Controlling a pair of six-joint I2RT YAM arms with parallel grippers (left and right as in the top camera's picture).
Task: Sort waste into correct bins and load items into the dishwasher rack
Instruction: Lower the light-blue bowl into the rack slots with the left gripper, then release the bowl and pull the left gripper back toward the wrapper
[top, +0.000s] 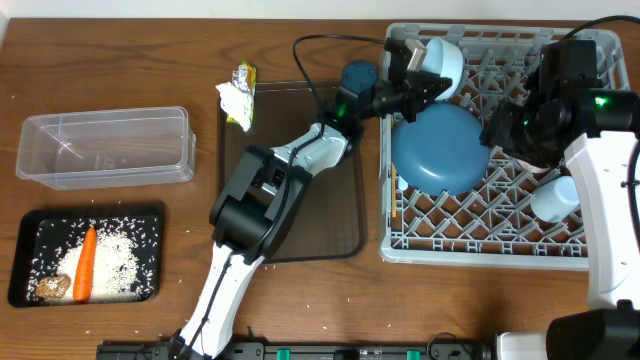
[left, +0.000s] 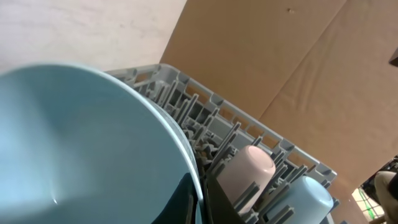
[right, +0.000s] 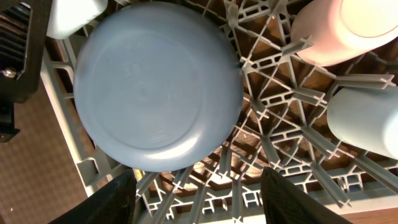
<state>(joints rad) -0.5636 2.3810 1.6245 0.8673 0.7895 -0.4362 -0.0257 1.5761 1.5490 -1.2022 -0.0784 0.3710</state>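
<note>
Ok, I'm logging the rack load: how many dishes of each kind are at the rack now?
Plates: 1, the blue plate
Bowls: 1, the light blue bowl, held in the left gripper
Cups: 2, the pink cup and the light blue cup
Total: 4

Table (top: 120, 60): brown wood-grain top; extends on all sides of the left gripper (top: 428, 75); serving tray (top: 335, 215): dark brown, rect., raised rim w/ rounded corners; lies flat on table behind the left gripper, on its wrist side; cable (top: 330, 36): black, thin; loops over table near tray's far edge, just behind same gripper; cardboard panel (left: 280, 68): tan, creased; stands ahead of the left gripper, in bkgd of left wrist view; pale wall (left: 81, 31) adjoins it.
</note>
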